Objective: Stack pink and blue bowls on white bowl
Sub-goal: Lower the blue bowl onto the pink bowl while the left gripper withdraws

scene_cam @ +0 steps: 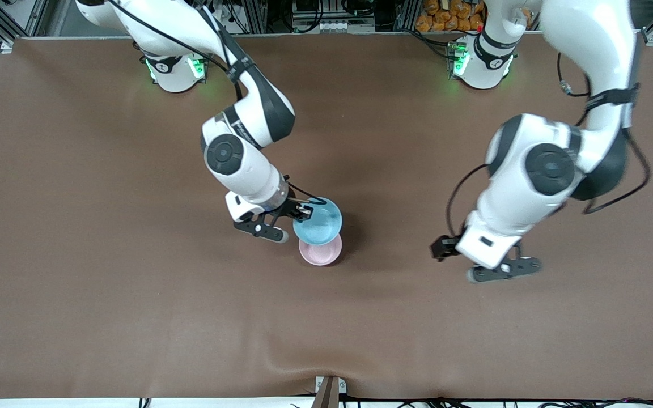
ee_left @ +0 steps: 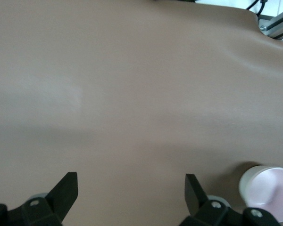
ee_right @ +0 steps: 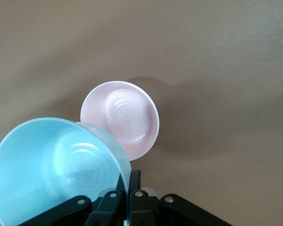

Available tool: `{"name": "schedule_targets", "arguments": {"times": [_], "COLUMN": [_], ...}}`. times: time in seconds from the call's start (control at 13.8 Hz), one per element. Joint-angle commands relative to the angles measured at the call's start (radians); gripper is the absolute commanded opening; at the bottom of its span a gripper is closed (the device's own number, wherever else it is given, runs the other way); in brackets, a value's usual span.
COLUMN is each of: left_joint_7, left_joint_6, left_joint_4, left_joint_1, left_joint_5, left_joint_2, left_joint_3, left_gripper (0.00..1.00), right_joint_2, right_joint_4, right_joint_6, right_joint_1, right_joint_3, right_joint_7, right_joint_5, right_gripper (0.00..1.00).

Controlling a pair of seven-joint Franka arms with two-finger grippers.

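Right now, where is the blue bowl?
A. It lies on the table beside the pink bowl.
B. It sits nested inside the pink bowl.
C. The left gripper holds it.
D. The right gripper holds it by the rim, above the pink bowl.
D: the right gripper is shut on the rim of the blue bowl, lifted over the pink bowl; the left gripper is open and holds nothing.

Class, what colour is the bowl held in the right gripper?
Light sky blue. The blue bowl shows best in the right wrist view, pinched by the right gripper.
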Motion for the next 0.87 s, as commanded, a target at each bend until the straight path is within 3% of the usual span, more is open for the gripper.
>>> {"name": "schedule_targets", "arguments": {"times": [0.0, 0.44, 0.8], "left_joint_7": [0.146, 0.261, 0.313], "left_joint_6": [-0.085, -0.335, -0.468], "left_joint_4": [-0.024, -0.031, -0.051], "left_joint_1": [0.105, 0.227, 0.207], "left_joint_5": [-0.045, -0.072, -0.077], "left_joint_2": [-0.080, -0.225, -0.360], "left_joint_3": [-0.042, -0.094, -0.046], "left_gripper": [1.00, 1.00, 1.00], "right_joint_2": [0.053, 0.107, 0.145], "right_joint_4": [0.013, 0.013, 0.009], "right_joint_6": [0.070, 0.137, 0.195], "right_joint_1": [0.016, 0.014, 0.013], "right_joint_3": [-0.014, -0.015, -0.015], "right_joint_7": [0.011, 0.005, 0.000], "right_joint_5": [-0.009, -0.057, -0.075], "right_gripper": [0.00, 0.00, 0.00]}}
